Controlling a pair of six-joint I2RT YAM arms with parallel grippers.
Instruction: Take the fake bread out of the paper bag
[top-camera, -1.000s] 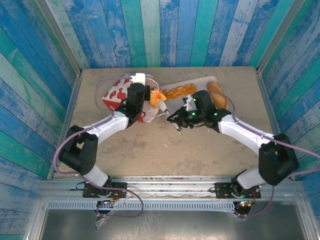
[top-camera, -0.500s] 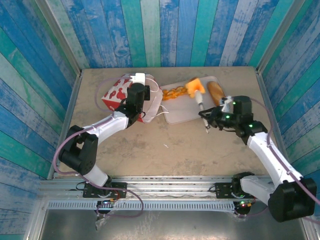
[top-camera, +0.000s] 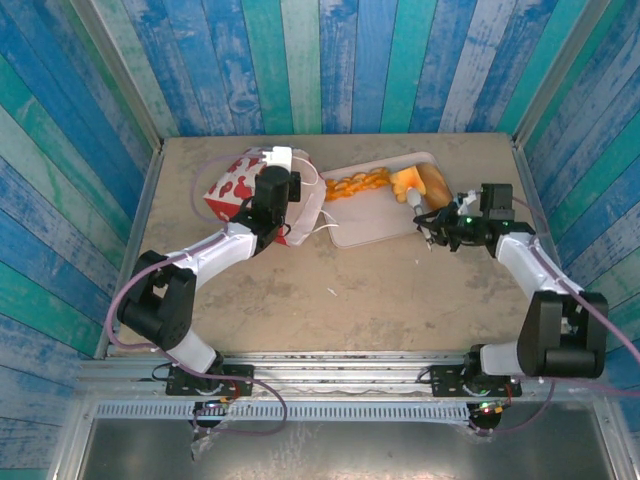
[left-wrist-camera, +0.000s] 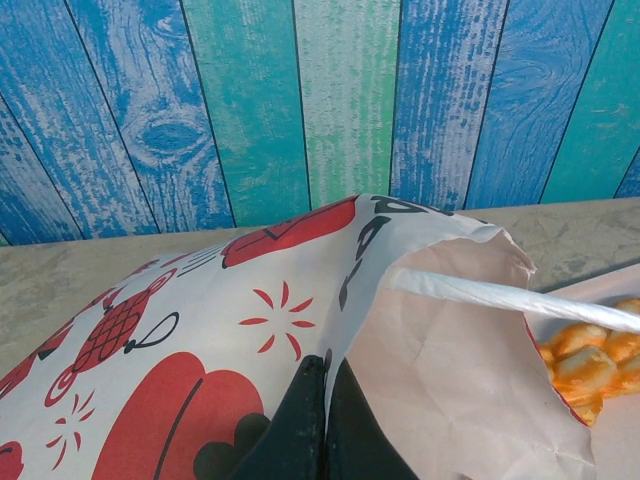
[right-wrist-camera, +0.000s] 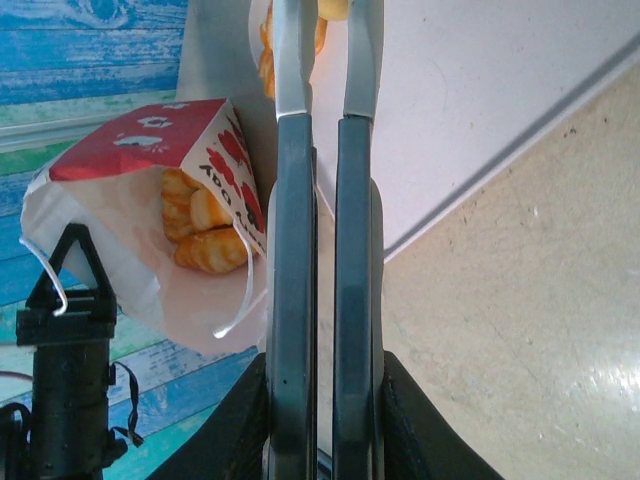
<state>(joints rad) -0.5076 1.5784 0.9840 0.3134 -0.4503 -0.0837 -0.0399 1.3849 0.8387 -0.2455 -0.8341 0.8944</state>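
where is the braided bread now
Top view: the braided bread lies on the white tray, far left corner, just right of the paper bag.

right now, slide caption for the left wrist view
Shut left fingers pinch the rim of the paper bag, braided bread beyond.

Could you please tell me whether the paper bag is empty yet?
Not empty: golden bread pieces lie inside the paper bag, seen through its open mouth.

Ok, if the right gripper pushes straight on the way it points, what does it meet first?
Probably the white tray: the right gripper is shut on tongs carrying a roll over it. Height is unclear.
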